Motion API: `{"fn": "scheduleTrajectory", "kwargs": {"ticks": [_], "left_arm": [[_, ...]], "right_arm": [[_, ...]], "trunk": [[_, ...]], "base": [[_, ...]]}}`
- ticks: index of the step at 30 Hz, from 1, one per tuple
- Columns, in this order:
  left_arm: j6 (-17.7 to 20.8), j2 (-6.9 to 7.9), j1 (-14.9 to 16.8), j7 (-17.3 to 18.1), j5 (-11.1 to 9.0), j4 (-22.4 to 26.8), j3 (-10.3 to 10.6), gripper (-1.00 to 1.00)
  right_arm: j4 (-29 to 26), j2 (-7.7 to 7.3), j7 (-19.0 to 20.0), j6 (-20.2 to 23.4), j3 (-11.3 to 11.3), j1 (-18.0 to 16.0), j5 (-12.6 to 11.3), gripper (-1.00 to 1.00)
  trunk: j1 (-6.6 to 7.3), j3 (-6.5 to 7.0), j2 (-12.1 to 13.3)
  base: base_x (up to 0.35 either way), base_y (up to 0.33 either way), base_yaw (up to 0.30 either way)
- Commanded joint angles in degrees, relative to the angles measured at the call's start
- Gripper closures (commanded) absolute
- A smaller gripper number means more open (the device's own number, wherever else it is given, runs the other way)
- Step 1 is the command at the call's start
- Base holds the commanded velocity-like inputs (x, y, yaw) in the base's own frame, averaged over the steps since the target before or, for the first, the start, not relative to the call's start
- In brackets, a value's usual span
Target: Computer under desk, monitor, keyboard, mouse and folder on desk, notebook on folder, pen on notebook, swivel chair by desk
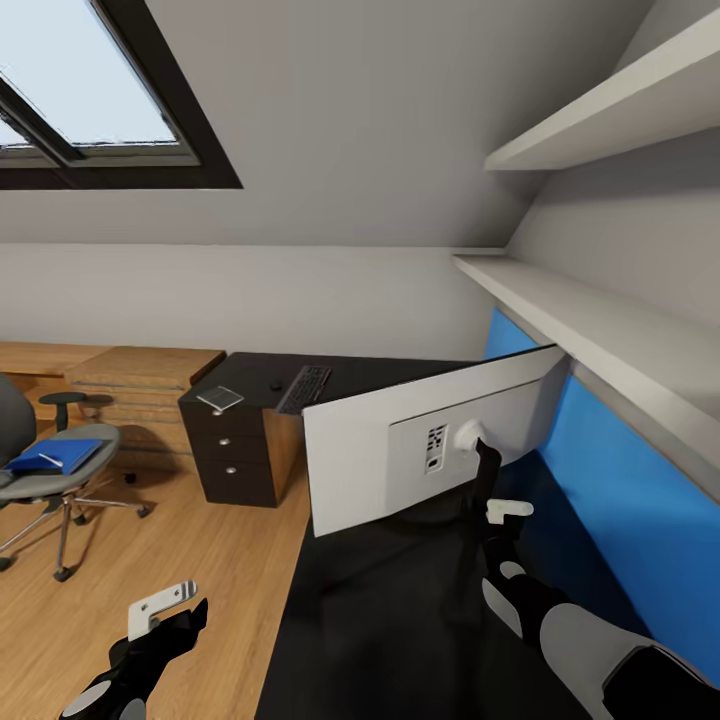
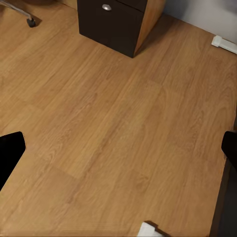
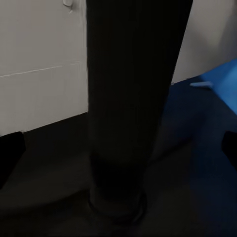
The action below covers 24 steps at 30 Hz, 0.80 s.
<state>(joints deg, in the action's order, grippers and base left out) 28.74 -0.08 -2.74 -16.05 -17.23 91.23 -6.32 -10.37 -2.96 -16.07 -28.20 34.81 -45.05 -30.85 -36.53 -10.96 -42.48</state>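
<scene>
The monitor stands on the black desk, its white back turned toward me and leaning. My right gripper is behind it, open, with the fingers on either side of the monitor's black stand without touching it. At the desk's far end lie the keyboard, the small mouse and the grey notebook. The blue folder rests on the swivel chair at left, with a slim white thing, perhaps the pen, on it. My left gripper hangs open over the floor.
Dark drawers with silver knobs carry the desk's far end. A light wooden chest stands behind the chair. White shelves jut out over the desk's right side, above a blue wall panel. Open plank floor lies between chair and desk.
</scene>
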Motion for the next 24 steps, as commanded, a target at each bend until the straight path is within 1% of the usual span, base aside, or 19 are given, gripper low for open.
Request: {"fn": "scheduleTrajectory", "kwargs": {"ticks": [1,12,15,17,19,21,22,23,24], "left_arm": [[0.2,-0.01,0.02,-0.38,-0.61,0.09,-0.01,-1.0],[0.43,-0.01,0.02,-0.38,-0.61,0.03,0.12,-1.0],[0.49,-0.06,0.03,-0.38,-0.61,-0.06,0.2,-1.0],[0.5,-0.08,0.05,-0.38,-0.61,-0.11,0.27,-1.0],[0.51,-0.09,0.05,-0.38,-0.58,-0.14,0.31,-1.0],[0.52,-0.09,0.04,-0.38,-0.54,-0.22,0.33,-1.0],[0.54,-0.09,0.07,-0.38,-0.53,-0.42,0.39,-1.0],[0.55,-0.09,0.08,-0.38,-0.53,-0.46,0.42,-1.0],[0.57,-0.1,0.07,-0.38,-0.52,-0.51,0.45,-1.0]], "right_arm": [[-0.04,-0.02,-0.37,-0.05,0.5,-0.04,-0.26,-1.0],[-0.63,0.27,-0.62,0.82,0.52,-0.04,-0.32,-1.0],[-0.84,0.36,-1.09,1.1,0.47,-0.04,-0.42,-1.0],[-1.26,0.4,-2.2,1.2,0.47,-0.06,-0.53,-1.0],[-2.34,0.45,-4.25,1.3,0.53,-0.05,-0.56,-1.0],[-4.94,0.53,-8.51,2.04,0.61,0.17,-0.46,-1.0],[-11.57,0.5,-14.84,5.91,0.65,1.79,-0.31,-1.0],[-13.56,0.44,-16.11,7.27,0.64,2.37,-0.28,-1.0],[-18.24,0.32,-18.63,10.59,0.61,3.7,-0.24,-1.0]], "trunk": [[-0.01,-0.08,-0.07],[-0.01,-0.08,-0.07],[-0.01,-0.08,-0.07],[-0.01,-0.08,-0.07],[-0.01,-0.08,-0.07],[-0.01,-0.08,-0.07],[-0.01,-0.08,-0.07],[-0.01,-0.08,-0.07],[-0.01,-0.08,-0.07]], "base": [[-0.132,0.152,0.0],[-0.21,0.242,0.0],[-0.222,0.257,0.0],[-0.222,0.257,0.0],[-0.222,0.257,0.0],[-0.222,0.257,0.0],[-0.211,0.25,0.0],[-0.196,0.237,0.0],[-0.163,0.199,0.0]]}}
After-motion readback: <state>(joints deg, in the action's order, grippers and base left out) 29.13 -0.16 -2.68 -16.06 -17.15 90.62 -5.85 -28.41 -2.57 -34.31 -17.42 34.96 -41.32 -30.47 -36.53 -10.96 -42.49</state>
